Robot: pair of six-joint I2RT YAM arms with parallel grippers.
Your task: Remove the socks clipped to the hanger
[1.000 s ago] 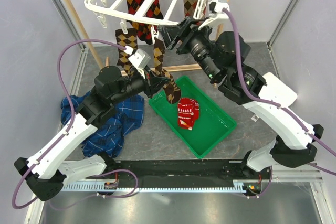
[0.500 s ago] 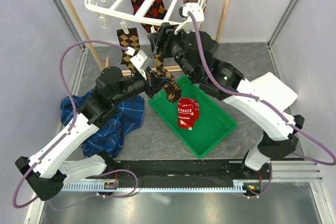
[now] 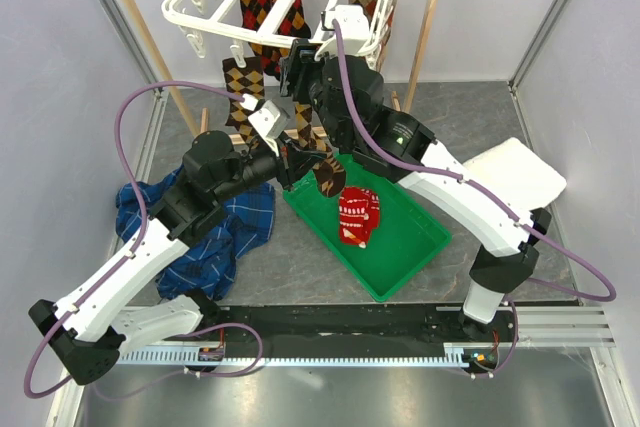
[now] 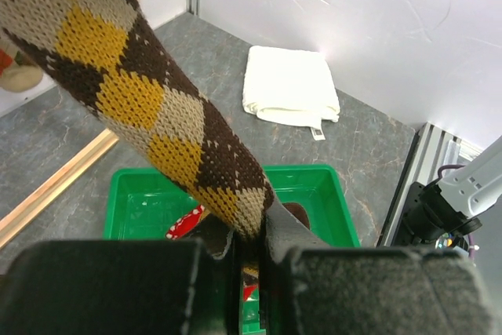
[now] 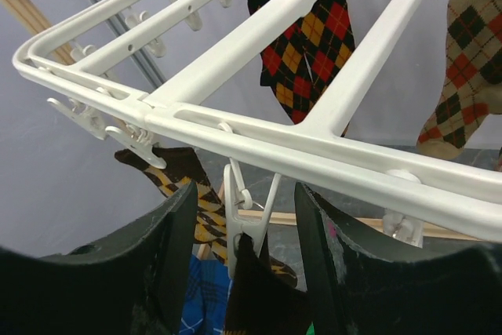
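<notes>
The right hand (image 5: 245,233), spread, has been moved left around a clip (image 5: 236,194); the taut brown sock (image 4: 157,107) is pinched by the left hand (image 4: 249,250).

Green tray (image 3: 410,234) lies near blue plaid cloth (image 3: 242,232); white folded cloth (image 4: 290,84) lies beyond it.

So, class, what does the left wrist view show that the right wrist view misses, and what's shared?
Left wrist only: the left gripper shut on a brown argyle sock, and a white folded cloth. Right wrist only: the hanger, the open right gripper around a clip, a black-red-yellow sock. Both: brown argyle knit and the wooden rack.
</notes>
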